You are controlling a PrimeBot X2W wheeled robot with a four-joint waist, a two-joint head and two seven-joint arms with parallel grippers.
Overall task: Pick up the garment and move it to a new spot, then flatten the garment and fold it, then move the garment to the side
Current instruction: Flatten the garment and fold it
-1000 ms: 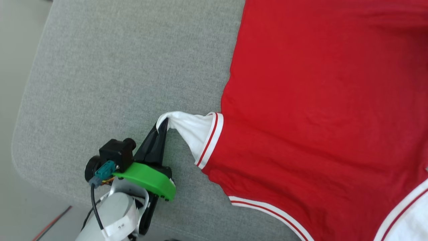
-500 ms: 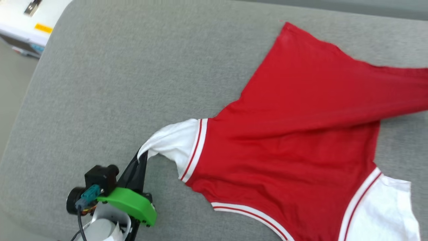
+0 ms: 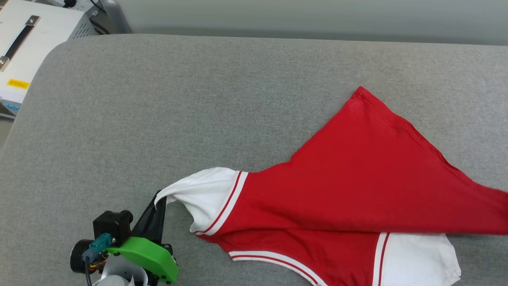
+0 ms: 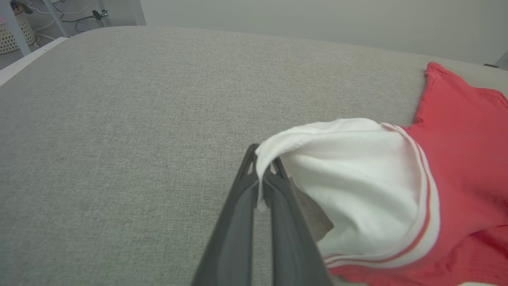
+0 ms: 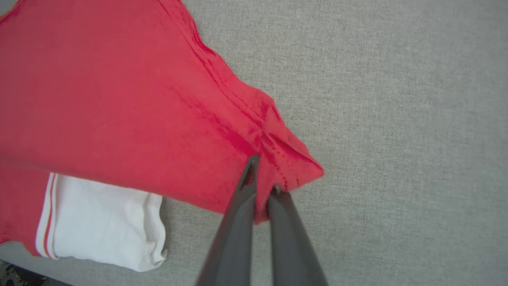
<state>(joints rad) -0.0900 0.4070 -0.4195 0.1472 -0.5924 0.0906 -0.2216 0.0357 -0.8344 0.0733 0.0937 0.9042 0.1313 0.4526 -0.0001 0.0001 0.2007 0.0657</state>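
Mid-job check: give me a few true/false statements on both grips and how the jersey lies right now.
The left gripper has its fingers shut on the white sleeve. True.
The right gripper hangs open above the cloth. False: it is shut on a red hem corner of the garment.
The garment lies spread flat. False: a red panel is drawn across the other white sleeve.
The garment rests on a grey fabric surface. True.

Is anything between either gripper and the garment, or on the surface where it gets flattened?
Nothing visible does. The left gripper pinches the garment by its white sleeve; the right gripper pinches a red hem corner.
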